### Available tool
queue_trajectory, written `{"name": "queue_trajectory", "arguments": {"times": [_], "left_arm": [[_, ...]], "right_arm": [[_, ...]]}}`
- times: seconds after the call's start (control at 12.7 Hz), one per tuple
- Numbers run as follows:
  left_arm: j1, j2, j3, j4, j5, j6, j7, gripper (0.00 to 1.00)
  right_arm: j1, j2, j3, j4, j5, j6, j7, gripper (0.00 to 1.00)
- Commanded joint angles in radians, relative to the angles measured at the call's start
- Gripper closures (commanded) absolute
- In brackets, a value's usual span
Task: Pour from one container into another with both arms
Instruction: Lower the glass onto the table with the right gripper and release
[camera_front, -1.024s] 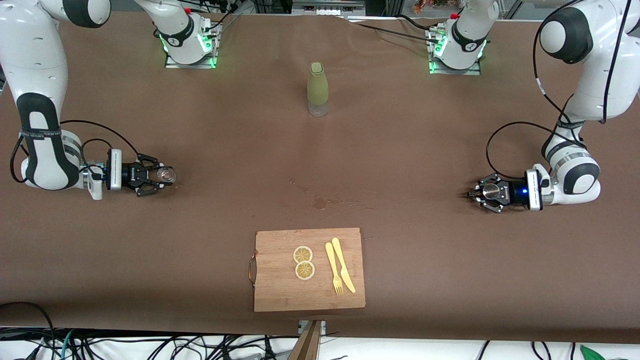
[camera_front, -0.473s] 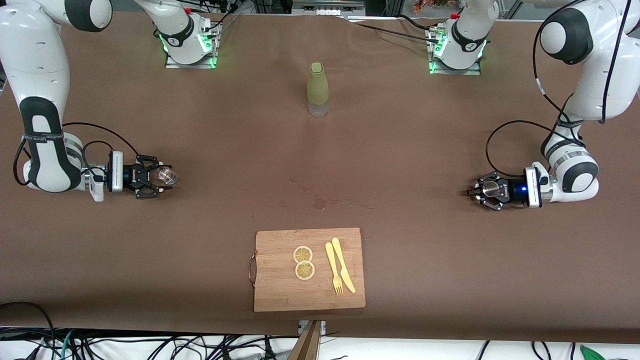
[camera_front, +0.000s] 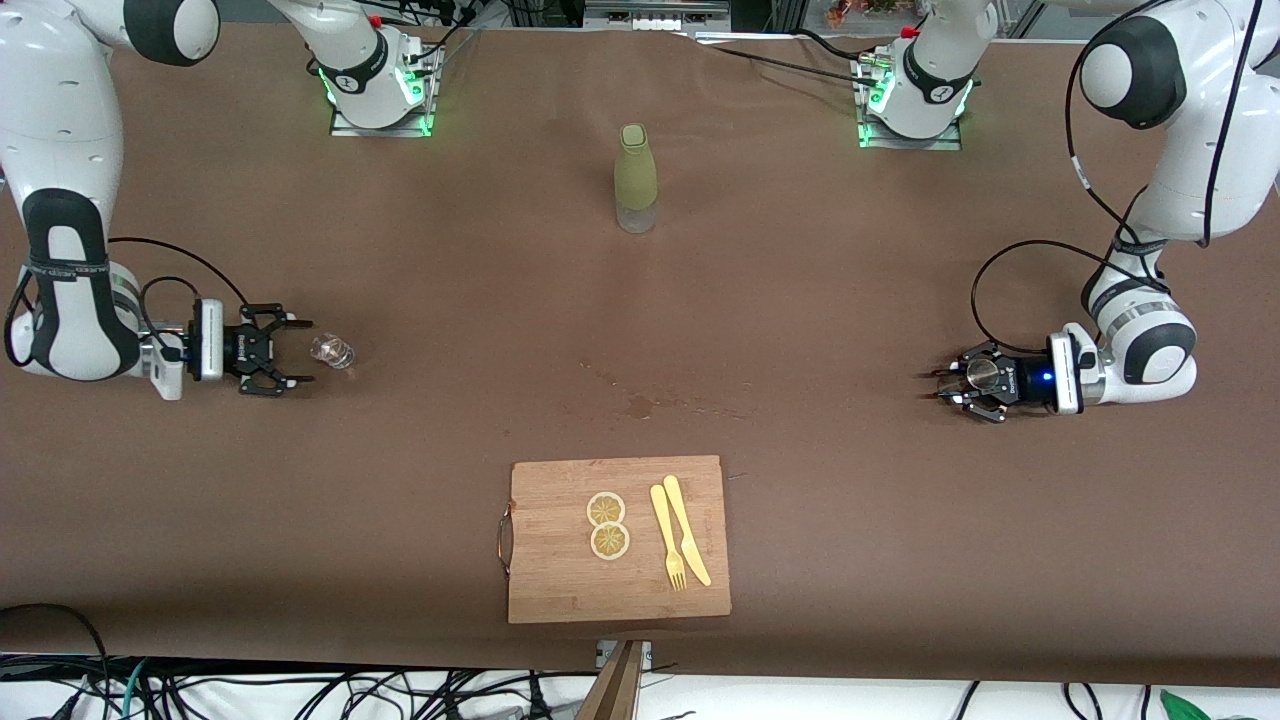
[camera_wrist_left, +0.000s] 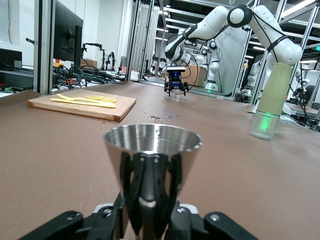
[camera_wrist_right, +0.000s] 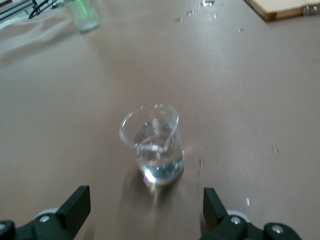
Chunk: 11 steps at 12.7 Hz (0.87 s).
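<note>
Standing glass: small clear glass beaker (camera_front: 332, 350) upright on the brown table (camera_front: 800, 300) toward the right arm's end; a little clear liquid sits in its bottom (camera_wrist_right: 152, 145)
Right gripper: right arm's black two-finger gripper (camera_front: 290, 351) low at the table just beside the beaker; fingers (camera_wrist_right: 75, 206) spread wide and apart from the glass; released, nothing in them
Metal cup: shiny steel cone-shaped cup (camera_front: 984, 376) toward the left arm's end of the table; wide mouth up, narrow base down between the finger pads (camera_wrist_left: 150, 175)
Left gripper: left arm's black gripper (camera_front: 950, 384) low at the table around the steel cup; whether the fingers press the cup or have let go, cannot tell
Bottle: tall pale green bottle with a clear base (camera_front: 635, 178) upright mid-table, near the arm bases; well apart from both grippers
Board: wooden cutting board with a metal handle (camera_front: 560, 580) nearest the front camera
On the board: two round lemon slices (camera_front: 607, 525) touching each other; beside them a yellow plastic fork (camera_front: 667, 538) and yellow plastic knife (camera_front: 688, 530)
</note>
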Motion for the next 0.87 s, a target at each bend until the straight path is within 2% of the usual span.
{"name": "queue_trajectory", "arguments": {"times": [0.0, 0.24, 0.55, 0.71, 0.79], "left_arm": [[0.009, -0.011, -0.001, -0.01, 0.026, -0.02, 0.048, 0.0], [0.009, -0.014, -0.001, -0.01, 0.026, -0.02, 0.042, 0.0], [0.009, -0.031, 0.037, -0.009, 0.038, -0.037, -0.004, 0.0], [0.015, -0.059, 0.053, -0.009, 0.095, -0.052, -0.047, 0.0], [0.024, -0.072, 0.059, -0.009, 0.112, -0.052, -0.067, 0.0]], "right_arm": [[0.0, -0.066, -0.01, -0.004, -0.078, -0.009, 0.097, 0.0], [0.035, -0.173, -0.01, -0.009, -0.213, 0.037, 0.285, 0.0], [0.154, -0.373, -0.007, -0.012, -0.527, 0.112, 0.68, 0.0], [0.196, -0.444, 0.027, -0.009, -0.664, 0.112, 0.898, 0.0], [0.199, -0.474, 0.067, -0.009, -0.725, 0.112, 0.992, 0.0]]}}
